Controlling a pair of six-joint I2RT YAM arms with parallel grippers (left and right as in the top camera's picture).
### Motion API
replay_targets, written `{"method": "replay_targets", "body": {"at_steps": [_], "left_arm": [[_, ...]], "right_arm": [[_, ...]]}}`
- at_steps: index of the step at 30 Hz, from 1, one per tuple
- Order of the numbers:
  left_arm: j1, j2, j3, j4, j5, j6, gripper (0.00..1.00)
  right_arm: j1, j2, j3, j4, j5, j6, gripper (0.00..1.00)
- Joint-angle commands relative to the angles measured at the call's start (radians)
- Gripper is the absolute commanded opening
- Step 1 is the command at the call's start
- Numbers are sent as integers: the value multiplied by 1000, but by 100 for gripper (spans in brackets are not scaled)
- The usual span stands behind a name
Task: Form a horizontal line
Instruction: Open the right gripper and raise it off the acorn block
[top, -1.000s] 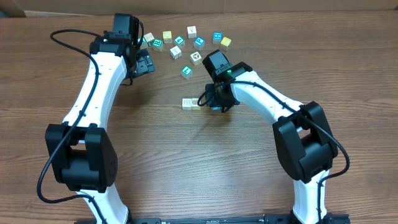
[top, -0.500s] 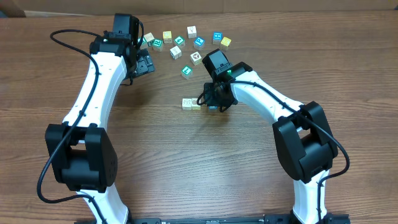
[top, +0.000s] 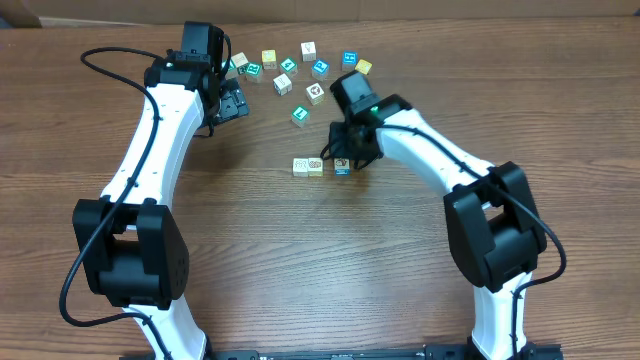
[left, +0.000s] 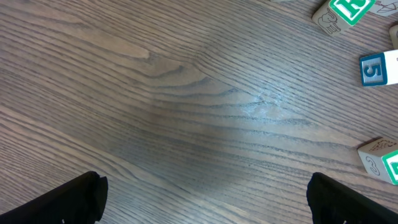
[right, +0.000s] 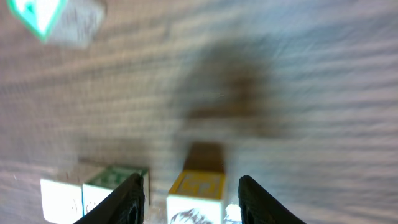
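At 3 o'clock end of line (top: 308, 166): placing third cube (top: 342, 167), right gripper (right: 193, 198) parted astride it, no grip; left gripper (left: 208, 196) wide, empty. Next: lift clear.

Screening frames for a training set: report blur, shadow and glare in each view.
Right wrist view: motion-blurred throughout, the wood grain smeared, the teal-faced cube at top left a smudge, and a dark shadow patch on the table beyond the yellow-topped cube. Left wrist view: sharp grain, a broad soft shadow mid-frame, a faint sheen. Overhead view: crisp except for the motion-blurred right arm and gripper, and evenly lit, with only soft arm shadows.
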Motion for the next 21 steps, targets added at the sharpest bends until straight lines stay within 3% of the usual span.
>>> {"method": "replay_targets", "body": {"at_steps": [1,5,11,21], "left_arm": [[-2,13,24,-2,-13,1,100],[-2,13,24,-2,-13,1,100],[-2,13,24,-2,-13,1,100],[-2,13,24,-2,-13,1,100]], "right_arm": [[-52,-17,43,-12,24,5,44],[-81,-17,42,-87,25,5,41],[-87,-16,33,-197,25,5,4],[-39,-16,-11,-167,25,5,4]]}}
